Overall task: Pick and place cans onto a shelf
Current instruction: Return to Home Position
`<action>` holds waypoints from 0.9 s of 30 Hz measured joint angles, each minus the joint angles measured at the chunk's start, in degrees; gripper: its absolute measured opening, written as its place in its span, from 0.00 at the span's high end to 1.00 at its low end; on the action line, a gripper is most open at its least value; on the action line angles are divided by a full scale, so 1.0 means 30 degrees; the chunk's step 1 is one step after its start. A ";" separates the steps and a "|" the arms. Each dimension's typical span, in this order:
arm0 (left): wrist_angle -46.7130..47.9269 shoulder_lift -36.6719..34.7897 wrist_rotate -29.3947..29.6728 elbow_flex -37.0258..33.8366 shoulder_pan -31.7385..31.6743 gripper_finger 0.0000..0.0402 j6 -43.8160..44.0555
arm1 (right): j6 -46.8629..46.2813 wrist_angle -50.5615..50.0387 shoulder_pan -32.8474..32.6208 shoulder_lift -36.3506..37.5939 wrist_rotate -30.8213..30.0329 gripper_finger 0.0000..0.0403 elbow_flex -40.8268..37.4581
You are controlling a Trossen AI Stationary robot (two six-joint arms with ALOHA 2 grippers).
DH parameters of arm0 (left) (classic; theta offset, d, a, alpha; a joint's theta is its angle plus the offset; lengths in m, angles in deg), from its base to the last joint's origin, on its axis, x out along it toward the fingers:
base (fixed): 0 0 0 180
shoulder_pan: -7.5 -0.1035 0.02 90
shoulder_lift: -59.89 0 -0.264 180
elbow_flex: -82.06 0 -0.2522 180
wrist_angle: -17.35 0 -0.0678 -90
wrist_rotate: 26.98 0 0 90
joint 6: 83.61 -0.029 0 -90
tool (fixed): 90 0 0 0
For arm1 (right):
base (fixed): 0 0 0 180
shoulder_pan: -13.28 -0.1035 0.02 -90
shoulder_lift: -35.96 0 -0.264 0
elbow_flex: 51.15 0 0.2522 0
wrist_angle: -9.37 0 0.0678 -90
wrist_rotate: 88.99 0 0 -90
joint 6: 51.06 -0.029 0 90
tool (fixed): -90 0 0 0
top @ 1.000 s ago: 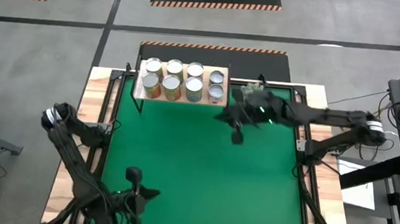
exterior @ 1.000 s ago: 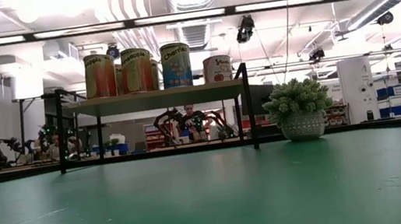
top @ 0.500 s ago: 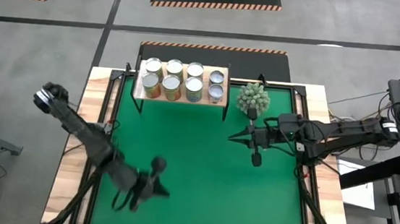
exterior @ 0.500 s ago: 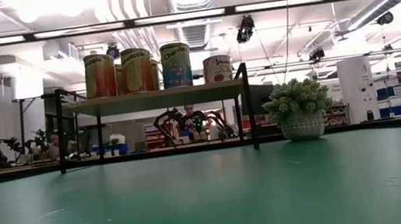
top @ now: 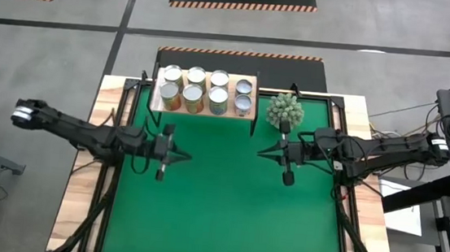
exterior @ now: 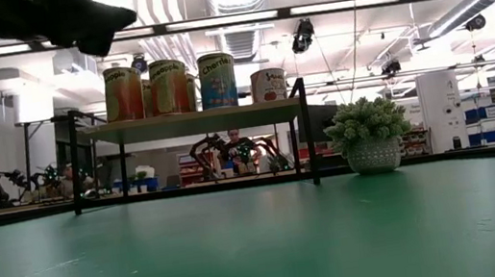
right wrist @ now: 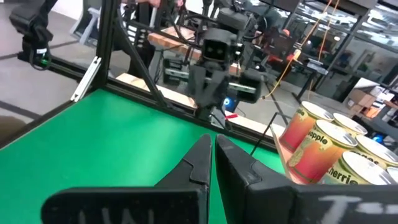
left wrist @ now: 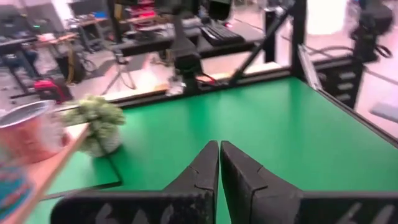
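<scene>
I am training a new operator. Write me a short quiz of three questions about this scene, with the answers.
1. How many silver-topped cylindrical cans stand on the light wooden shelf with black legs?
2. True or false: the left gripper holds a can.
3. The spiky green potted plant is nearer to which one? A) left gripper B) right gripper

Key: 1) eight; 2) false, it is shut and empty; 3) B.
</scene>
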 joint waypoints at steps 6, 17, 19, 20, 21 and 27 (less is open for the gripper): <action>0.0651 -0.1938 -0.2054 -0.1190 -0.1026 1.00 0.0257 | -0.0741 0.0690 0.0710 -0.0183 0.0028 0.97 0.0000; 0.2879 -0.5985 -0.3211 -0.3373 -0.1004 1.00 0.0745 | -0.0775 0.0785 0.1282 -0.0240 0.1240 0.97 -0.0324; 0.3621 -0.6789 -0.3216 -0.3373 -0.1004 1.00 0.0875 | -0.0623 0.0813 0.1282 -0.0128 0.1208 0.97 -0.0487; 0.3899 -0.7178 -0.3219 -0.3369 -0.1004 1.00 0.0954 | -0.0600 0.0858 0.1282 -0.0074 0.1202 0.97 -0.0511; 0.4135 -0.7556 -0.3219 -0.3348 -0.1004 1.00 0.1045 | -0.0603 0.0874 0.1282 -0.0023 0.1202 0.97 -0.0539; 0.5853 -0.9603 -0.3558 -0.3344 -0.0975 1.00 0.1168 | -0.0569 0.0896 0.1282 -0.0008 0.1209 0.97 -0.0619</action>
